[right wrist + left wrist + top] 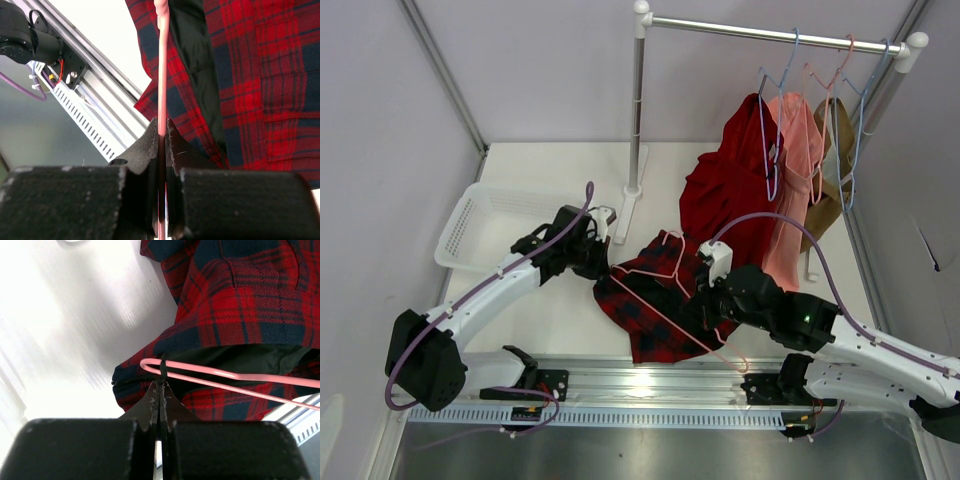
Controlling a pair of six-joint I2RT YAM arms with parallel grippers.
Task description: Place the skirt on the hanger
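Top external view: the skirt [650, 305] is spread on the white worktop [550, 315] near the middle of its near edge, and the hanger [672, 316] lies across the top of it, over its opening. The hanger's wire is gripped by the closed right fingers [150, 147], probably so that the frame is kept steady. The left fingers [154, 405] are pressed shut at the hanger's bend, beside the skirt's edge. A thin dark strand rises from their tips; whether it is pinched cannot be told. A basket [460, 230] is set at the left edge, and a rail [770, 33] hung with garments is placed at the far right corner, between pale walls.
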